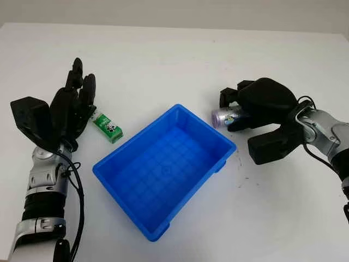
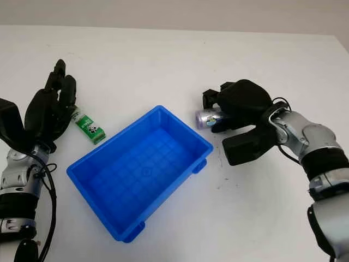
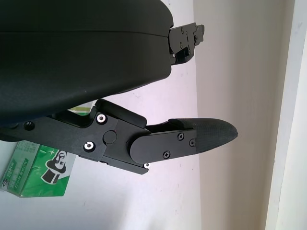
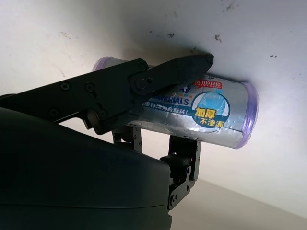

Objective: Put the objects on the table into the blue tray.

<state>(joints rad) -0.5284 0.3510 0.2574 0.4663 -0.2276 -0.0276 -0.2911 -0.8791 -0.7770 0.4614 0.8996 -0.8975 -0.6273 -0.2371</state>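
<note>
The blue tray (image 1: pixel 128 177) sits in the middle of the white table, with nothing inside it. To its right, my right hand (image 1: pixel 240 106) is shut on a silver roll with purple ends (image 1: pixel 224 116), lying just off the tray's right corner; the right wrist view shows its fingers (image 4: pixel 158 76) wrapped over the roll (image 4: pixel 216 112). A small green box (image 1: pixel 108 127) lies left of the tray. My left hand (image 1: pixel 73 103) is open, right beside the box on its left; the box (image 3: pixel 38 167) lies under the palm side in the left wrist view.
The white table (image 1: pixel 180 60) stretches far behind the tray, and its back edge meets a grey wall. Small dark specks mark the tabletop right of the tray.
</note>
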